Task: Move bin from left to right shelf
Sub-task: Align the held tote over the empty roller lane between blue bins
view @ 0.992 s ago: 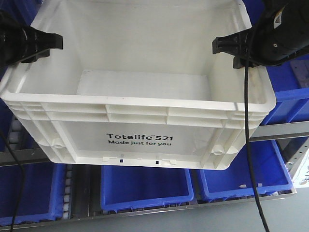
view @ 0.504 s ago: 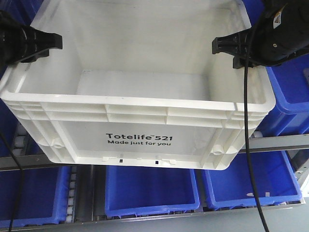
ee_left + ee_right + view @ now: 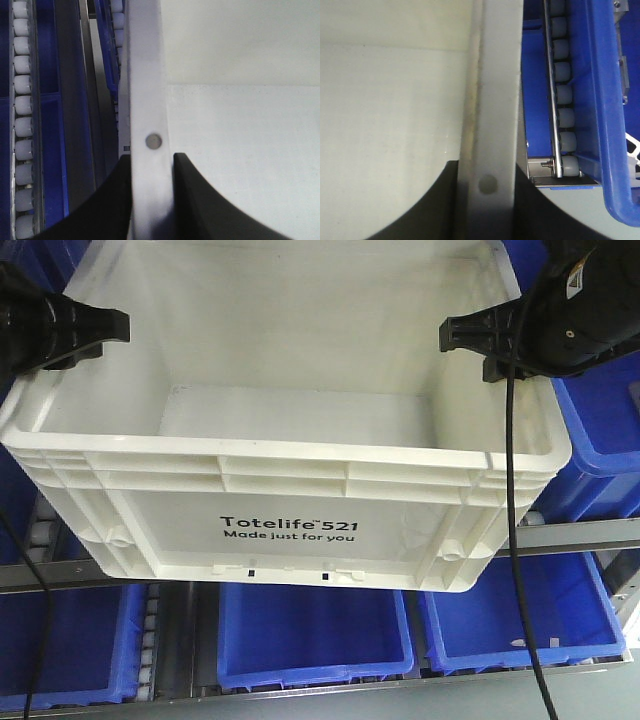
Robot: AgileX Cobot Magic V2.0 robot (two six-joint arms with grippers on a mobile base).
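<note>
Nearest, in the wrist views: my left end effector [image 3: 150, 162] is clenched on the left rim of the bin [image 3: 180, 530], one black finger [image 3: 112, 200] outside the wall and one inside. My right end effector [image 3: 487, 172] grips the right rim the same way. The bin hangs level between the two, empty, print facing the front camera. It is in front of the shelf and, as far as I can judge, rests on nothing. Change: against the view a second ago, the blue bins [image 3: 315, 635] and the shelf rail [image 3: 580, 535] have slid to the right and a little down behind the bin. Since half a second ago they have hardly moved. The bin and both grips sit in the same place in the view throughout. My reading is that the base carried the load sideways, the grasp did not slip, and travel has now slowed or paused. Transfer is under way, and placement on the right shelf is not yet done. Counts: one white bin, two end effectors and two black cables [image 3: 515, 530]. There are three blue bins on the lower tier. At least one more sits on the upper tier at right, with the rest hidden behind the load.
</note>
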